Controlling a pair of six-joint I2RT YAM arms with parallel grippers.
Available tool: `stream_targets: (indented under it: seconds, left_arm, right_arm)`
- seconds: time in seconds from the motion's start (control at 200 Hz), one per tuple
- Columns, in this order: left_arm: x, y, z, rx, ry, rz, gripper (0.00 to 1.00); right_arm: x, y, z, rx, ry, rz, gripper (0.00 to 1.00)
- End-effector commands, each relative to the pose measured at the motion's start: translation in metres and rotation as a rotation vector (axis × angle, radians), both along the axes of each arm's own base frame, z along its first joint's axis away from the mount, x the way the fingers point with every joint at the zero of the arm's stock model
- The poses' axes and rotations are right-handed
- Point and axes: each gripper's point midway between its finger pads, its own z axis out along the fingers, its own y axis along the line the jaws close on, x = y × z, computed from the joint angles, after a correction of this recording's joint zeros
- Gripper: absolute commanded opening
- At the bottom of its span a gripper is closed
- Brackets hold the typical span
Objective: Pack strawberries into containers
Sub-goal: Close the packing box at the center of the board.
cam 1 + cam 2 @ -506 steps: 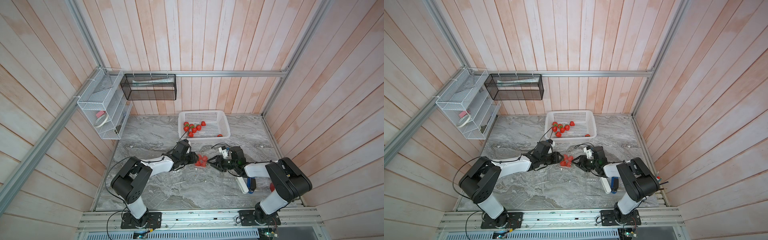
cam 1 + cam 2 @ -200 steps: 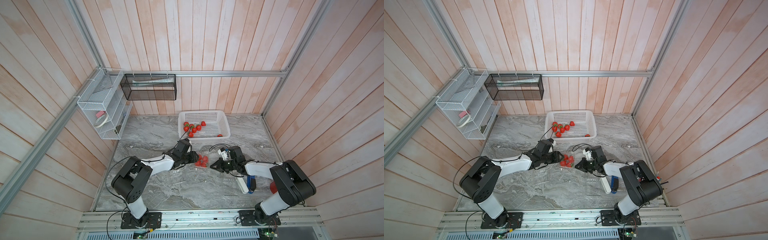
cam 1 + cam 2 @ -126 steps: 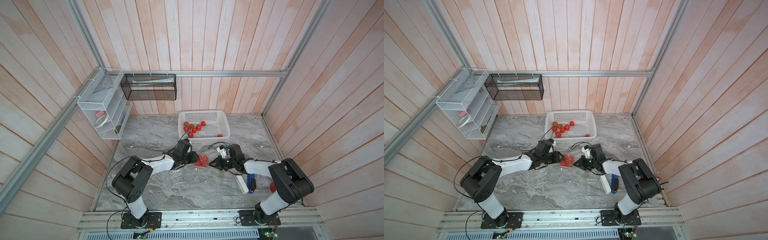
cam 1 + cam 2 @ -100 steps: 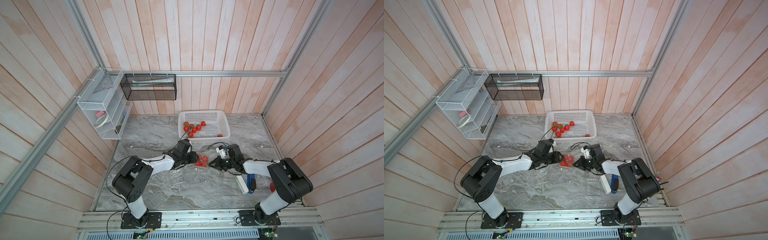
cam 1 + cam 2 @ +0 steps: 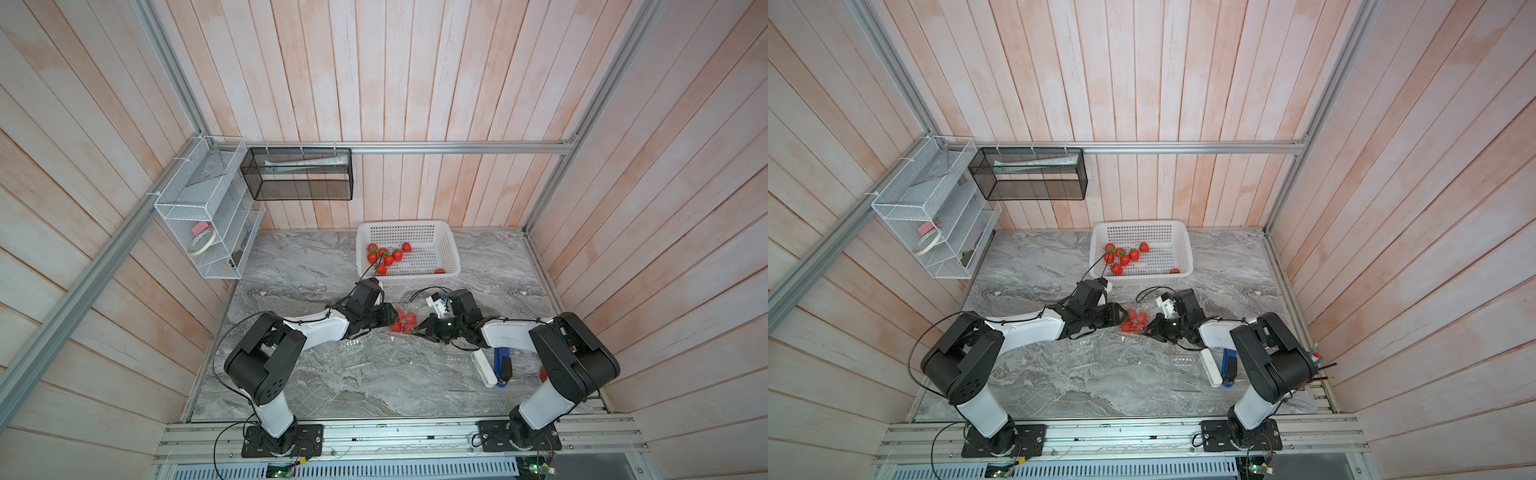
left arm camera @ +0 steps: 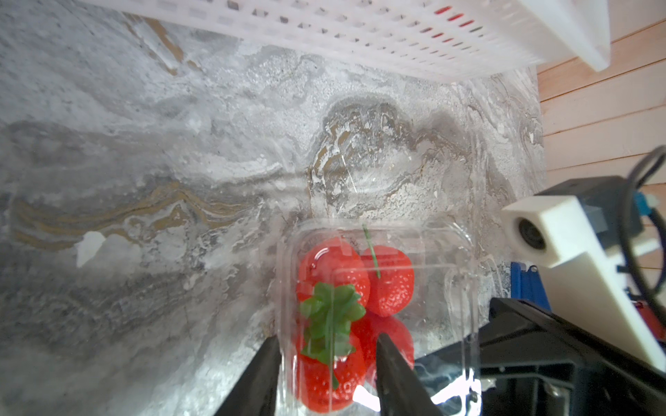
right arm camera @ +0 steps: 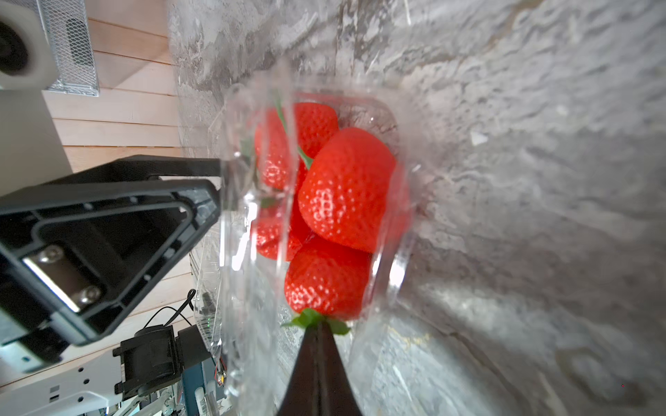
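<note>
Grey marble tabletop boxed in by pale pink plank walls, with a white wire rack on the left wall and a black mesh bin on the back one. At the rear, a white perforated basket with loose strawberries bunched toward its left side, plus a single one near the front rim. Mid-tabletop, between both arms, a clear container with four packed strawberries inside, red against the marble in both top views. Left claw half apart: one finger just outside the container's side wall, the other over its middle, nothing plainly pinched. Right claw pressed fully together, empty, tip at the green cap of the nearest berry at the container's opposite end. Beside the right arm, a white bar and a blue object lying side by side.
</note>
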Motion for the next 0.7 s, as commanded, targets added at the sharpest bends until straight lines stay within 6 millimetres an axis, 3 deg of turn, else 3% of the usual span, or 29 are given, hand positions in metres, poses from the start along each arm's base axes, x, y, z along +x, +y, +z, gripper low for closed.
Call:
stream_targets:
  seconds: [0.0,0.34,0.695]
  left_arm:
    - [0.0,-0.005,0.002,-0.005,-0.007,-0.022,0.46]
    - [0.0,-0.006,0.001,-0.009,-0.007,-0.027,0.46]
    - [-0.001,-0.006,0.0,-0.009,-0.008,-0.029,0.46]
  right_arm:
    - [0.009,0.009,0.007,0.033,-0.018,0.004,0.05]
    - [0.016,0.024,0.019,0.129,-0.025,0.006,0.05]
    - [-0.005,0.0,0.009,-0.01,-0.04,-0.007,0.05]
